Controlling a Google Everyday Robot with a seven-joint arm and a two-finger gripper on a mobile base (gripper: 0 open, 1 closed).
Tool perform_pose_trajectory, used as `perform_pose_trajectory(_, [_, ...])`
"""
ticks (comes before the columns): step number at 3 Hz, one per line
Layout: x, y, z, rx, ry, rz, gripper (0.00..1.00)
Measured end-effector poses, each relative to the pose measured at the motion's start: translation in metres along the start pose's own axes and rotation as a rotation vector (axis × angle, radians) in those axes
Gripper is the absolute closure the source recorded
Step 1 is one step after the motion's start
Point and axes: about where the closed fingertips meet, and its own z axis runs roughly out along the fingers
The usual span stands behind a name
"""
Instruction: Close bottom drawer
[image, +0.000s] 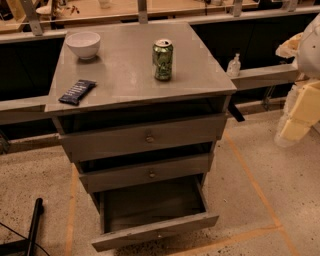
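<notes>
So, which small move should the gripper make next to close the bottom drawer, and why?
Probably lower the gripper leftward toward the front panel of the bottom drawer. That drawer is pulled far out with its box open, and the gripper hangs at the right edge, beside the cabinet and apart from the panel.

Gripper (296, 117) at the right edge, pale, matt plastic; well apart from it, bottom drawer (155, 231) looks dull, smooth grey painted wood.
</notes>
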Motion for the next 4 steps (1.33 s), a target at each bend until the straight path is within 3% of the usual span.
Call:
perform_pose_trajectory(2, [0.002,-0.002,0.016,-0.018,-0.027,0.006,0.00])
perform_pose_trajectory(3, [0.008,0.013,0.080,-0.105,-0.114,0.043,0.00])
perform_pose_trajectory(4, [0.001,0.016,0.187,-0.155,-0.195,0.088,0.00])
